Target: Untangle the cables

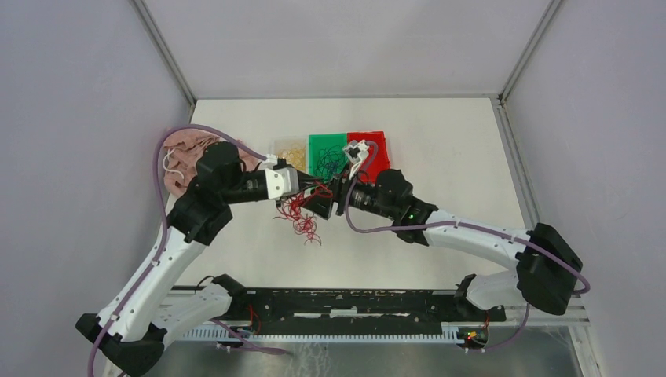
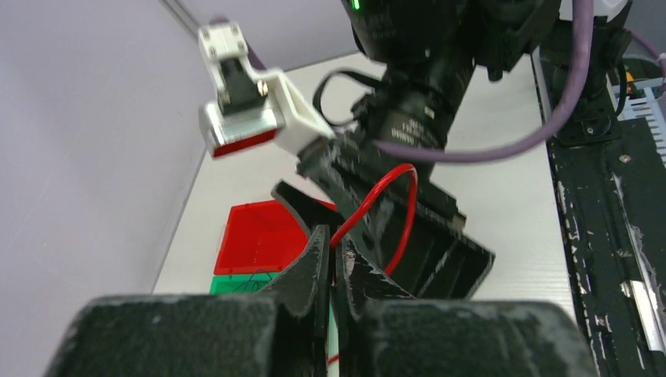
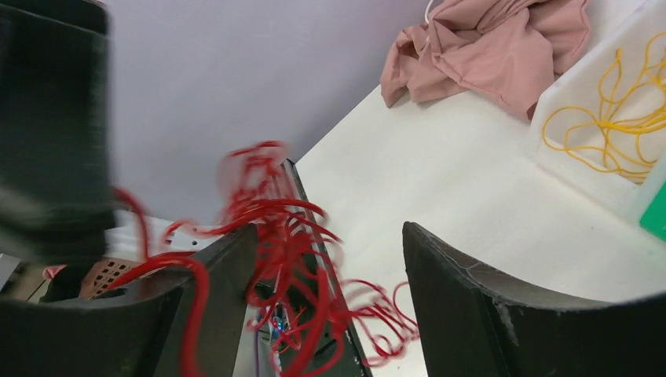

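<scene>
A tangle of red cables (image 1: 302,221) hangs from where both grippers meet, above the table's middle. My left gripper (image 1: 297,191) is shut on one red cable loop (image 2: 409,210); its fingertips (image 2: 320,247) pinch the strand. My right gripper (image 1: 322,200) faces it, open, with its fingers (image 3: 440,271) wide apart. The blurred red cables (image 3: 290,236) dangle in that gap and over the left finger, touching neither pad firmly. Yellow cables (image 3: 620,126) lie in a clear tray, and dark cables (image 1: 330,161) lie in the green tray.
Three trays stand in a row behind the grippers: clear (image 1: 281,146), green (image 1: 318,141) and red (image 1: 378,143). A pink cloth (image 1: 182,149) lies bunched at the far left. A black rail (image 1: 353,306) runs along the near edge.
</scene>
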